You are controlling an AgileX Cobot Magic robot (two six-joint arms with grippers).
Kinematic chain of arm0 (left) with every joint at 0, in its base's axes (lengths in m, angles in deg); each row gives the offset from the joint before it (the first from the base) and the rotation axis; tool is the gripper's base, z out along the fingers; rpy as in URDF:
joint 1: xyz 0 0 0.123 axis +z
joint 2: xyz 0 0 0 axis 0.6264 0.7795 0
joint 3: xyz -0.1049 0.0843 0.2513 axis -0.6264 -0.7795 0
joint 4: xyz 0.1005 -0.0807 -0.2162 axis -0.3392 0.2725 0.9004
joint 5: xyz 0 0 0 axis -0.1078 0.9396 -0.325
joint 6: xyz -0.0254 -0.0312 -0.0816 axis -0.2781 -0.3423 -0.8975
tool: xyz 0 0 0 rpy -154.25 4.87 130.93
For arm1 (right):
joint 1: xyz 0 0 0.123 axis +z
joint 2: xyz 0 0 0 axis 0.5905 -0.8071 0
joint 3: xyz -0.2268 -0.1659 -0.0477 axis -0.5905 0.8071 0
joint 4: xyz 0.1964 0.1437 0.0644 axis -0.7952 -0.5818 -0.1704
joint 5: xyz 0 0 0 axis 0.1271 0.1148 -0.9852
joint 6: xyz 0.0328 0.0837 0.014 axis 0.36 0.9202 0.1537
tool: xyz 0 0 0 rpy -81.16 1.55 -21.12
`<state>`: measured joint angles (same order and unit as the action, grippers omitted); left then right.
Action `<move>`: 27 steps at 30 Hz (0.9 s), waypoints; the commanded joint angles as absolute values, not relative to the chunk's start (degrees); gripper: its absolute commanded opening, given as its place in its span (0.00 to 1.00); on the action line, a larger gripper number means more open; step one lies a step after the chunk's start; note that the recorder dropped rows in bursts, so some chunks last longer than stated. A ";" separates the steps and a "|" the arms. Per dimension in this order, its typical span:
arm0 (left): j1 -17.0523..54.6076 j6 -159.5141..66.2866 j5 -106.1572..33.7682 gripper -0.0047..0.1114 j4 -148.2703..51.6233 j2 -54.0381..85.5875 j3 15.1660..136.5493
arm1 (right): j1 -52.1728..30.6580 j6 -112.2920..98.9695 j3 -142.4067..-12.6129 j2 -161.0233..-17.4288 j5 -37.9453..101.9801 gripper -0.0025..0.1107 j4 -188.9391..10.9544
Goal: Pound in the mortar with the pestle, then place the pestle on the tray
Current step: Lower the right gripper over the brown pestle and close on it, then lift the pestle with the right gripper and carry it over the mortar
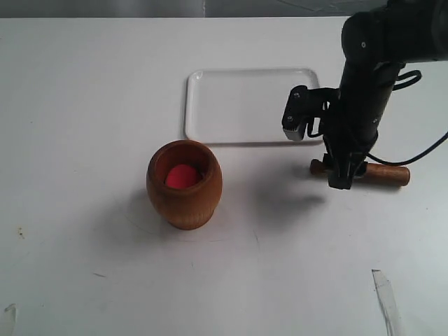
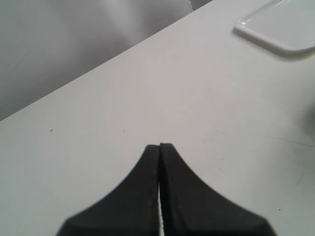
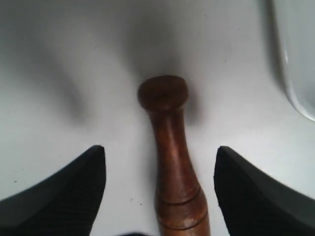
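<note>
The reddish-brown mortar [image 1: 184,183] stands upright on the white table, a red ball [image 1: 183,176] inside it. Behind it lies the white tray [image 1: 245,105], bare. To the right the dark-brown pestle [image 1: 381,173] lies flat on the table, knob end toward the mortar. My right gripper [image 1: 341,176] hangs over the pestle's thin part. In the right wrist view the pestle [image 3: 172,162] lies between the two wide-apart fingers, touched by neither; the right gripper [image 3: 160,187] is open. The left gripper [image 2: 160,146] is shut on nothing, above bare table; the exterior view does not show it.
A corner of the tray [image 2: 280,27] shows in the left wrist view. A black cable [image 1: 420,150] loops off the right arm near the table's right side. A strip of clear tape [image 1: 386,297] lies at the front right.
</note>
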<state>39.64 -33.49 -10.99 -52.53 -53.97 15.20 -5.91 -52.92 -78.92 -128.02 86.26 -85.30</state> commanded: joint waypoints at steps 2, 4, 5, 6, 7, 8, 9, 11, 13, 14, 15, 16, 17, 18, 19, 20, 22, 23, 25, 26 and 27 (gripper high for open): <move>39.20 -33.96 -11.16 0.04 -52.11 -54.04 15.17 | -5.93 -53.60 -77.91 -128.27 81.22 0.53 -83.56; 39.20 -33.96 -11.16 0.04 -52.11 -54.04 15.17 | -5.93 -53.60 -77.91 -128.69 80.38 0.51 -84.22; 39.20 -33.96 -11.16 0.04 -52.11 -54.04 15.17 | -5.93 -53.60 -77.91 -129.19 80.00 0.51 -84.22; 39.20 -33.96 -11.16 0.04 -52.11 -54.04 15.17 | -5.93 -53.60 -77.91 -129.70 79.88 0.50 -84.22; 39.20 -33.96 -11.16 0.04 -52.11 -54.04 15.17 | -5.93 -53.60 -77.91 -129.86 79.61 0.49 -84.22; 39.20 -33.96 -11.16 0.04 -52.11 -54.04 15.17 | -5.93 -53.60 -77.91 -130.43 79.14 0.49 -84.22; 39.20 -33.96 -11.16 0.04 -52.11 -54.04 15.17 | -5.93 -53.60 -78.03 -130.86 79.15 0.48 -84.22; 39.20 -33.96 -11.16 0.04 -52.11 -54.04 15.17 | -5.93 -53.60 -78.03 -131.22 78.84 0.45 -83.93; 39.20 -33.96 -11.16 0.04 -52.11 -54.04 15.17 | -5.93 -53.60 -78.03 -131.09 78.71 0.34 -83.51; 39.20 -33.96 -11.16 0.04 -52.11 -54.04 15.17 | -5.93 -53.60 -78.03 -130.85 78.71 0.24 -83.17; 39.20 -33.96 -11.16 0.04 -52.11 -54.04 15.17 | -5.93 -53.60 -78.03 -130.57 78.71 0.12 -82.53; 39.20 -33.96 -11.16 0.04 -52.11 -54.04 15.17 | -5.93 -53.60 -78.03 -130.28 78.71 0.02 -81.95; 39.20 -33.96 -11.16 0.04 -52.11 -54.04 15.17 | -5.93 -53.36 -78.03 -129.54 77.76 0.02 -81.43; 39.20 -33.96 -11.16 0.04 -52.11 -54.04 15.17 | -5.93 -52.48 -78.03 -128.84 76.45 0.02 -81.43; 39.20 -33.96 -11.16 0.04 -52.11 -54.04 15.17 | -5.93 -51.05 -78.03 -127.72 73.71 0.02 -81.43; 39.20 -33.96 -11.16 0.04 -52.11 -54.04 15.17 | -5.93 -48.88 -78.03 -126.32 70.45 0.02 -81.55; 39.20 -33.96 -11.16 0.04 -52.11 -54.04 15.17 | -5.93 -45.25 -78.03 -123.41 63.68 0.02 -82.37; 39.20 -33.96 -11.16 0.04 -52.11 -54.04 15.17 | -5.93 -43.28 -78.03 -121.40 59.18 0.02 -83.76; 39.20 -33.96 -11.16 0.04 -52.11 -54.04 15.17 | -5.93 -42.73 -77.70 -118.82 53.10 0.02 -88.37; 39.20 -33.96 -11.16 0.04 -52.11 -54.04 15.17 | -5.93 -42.73 -76.77 -116.94 47.58 0.02 -92.28; 39.20 -33.96 -11.16 0.04 -52.11 -54.04 15.17 | -5.93 -42.73 -75.90 -115.73 43.61 0.02 -94.94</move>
